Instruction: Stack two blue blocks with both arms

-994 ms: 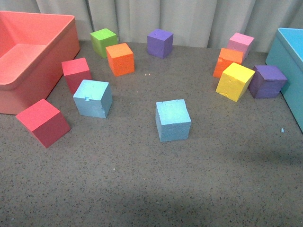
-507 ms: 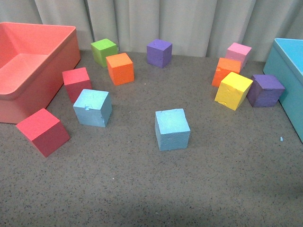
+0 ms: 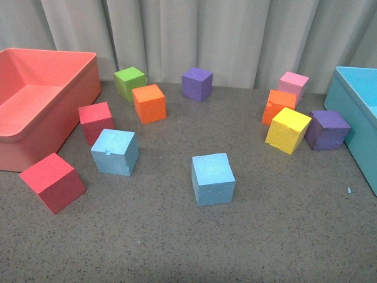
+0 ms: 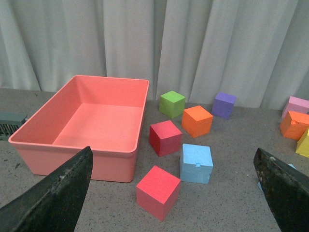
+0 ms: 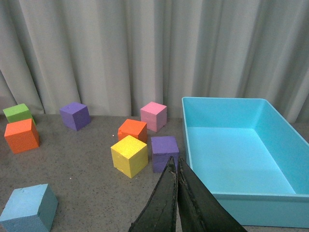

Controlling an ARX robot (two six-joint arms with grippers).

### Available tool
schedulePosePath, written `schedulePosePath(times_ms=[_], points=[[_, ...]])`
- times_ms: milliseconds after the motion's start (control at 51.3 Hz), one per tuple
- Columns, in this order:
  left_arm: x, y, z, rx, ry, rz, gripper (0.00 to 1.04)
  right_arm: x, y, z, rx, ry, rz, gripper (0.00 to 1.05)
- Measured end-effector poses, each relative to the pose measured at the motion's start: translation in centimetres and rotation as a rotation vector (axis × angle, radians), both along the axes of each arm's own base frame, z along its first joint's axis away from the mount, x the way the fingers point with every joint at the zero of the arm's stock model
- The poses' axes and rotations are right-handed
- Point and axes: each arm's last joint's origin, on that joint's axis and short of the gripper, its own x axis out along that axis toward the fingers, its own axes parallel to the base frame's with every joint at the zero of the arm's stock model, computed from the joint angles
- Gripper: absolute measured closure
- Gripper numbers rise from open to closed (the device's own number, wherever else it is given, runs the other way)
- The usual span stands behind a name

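Two sky-blue blocks sit apart on the grey table. The notched block [image 3: 115, 152] lies at the left, next to a red cube; it also shows in the left wrist view [image 4: 196, 163]. The other blue block [image 3: 212, 178] lies in the middle and shows in the right wrist view [image 5: 30, 208]. Neither arm shows in the front view. My left gripper [image 4: 174, 203] is open and empty, its fingers wide apart, short of the notched block. My right gripper [image 5: 175, 164] is shut and empty, near the turquoise bin [image 5: 270, 203] and a purple cube [image 5: 164, 151].
A salmon bin [image 3: 23, 144] stands at the left, the turquoise bin [image 3: 353, 112] at the right. Red cubes [image 3: 53, 181] [image 3: 96, 121], orange [image 3: 149, 103] [image 3: 278, 106], green [image 3: 129, 82], purple [image 3: 197, 83] [image 3: 327, 128], pink [image 3: 293, 85] and yellow [image 3: 287, 130] cubes lie around. A curtain hangs behind.
The front view has tilted up: all cubes and bins sit lower in the picture and more curtain shows. No cube has moved on the table.
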Motion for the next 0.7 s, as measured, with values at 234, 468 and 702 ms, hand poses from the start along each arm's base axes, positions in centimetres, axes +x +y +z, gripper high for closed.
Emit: schedulePosePath(times_ms=[234,468,702], points=[[0.0,0.0,0.0,0.0,0.0,0.0,0.07,-0.9,0.0,0.3,0.0,-0.009,0.0,1.04],[0.0,0.0,0.0,0.0,0.0,0.0,0.07,-1.6,0.0,0.4,0.0,-0.013,0.0,1.04],[0.0,0.0,0.0,0.0,0.0,0.0,0.07,-2.2,0.0,0.4,0.0,-0.014,0.0,1.04]])
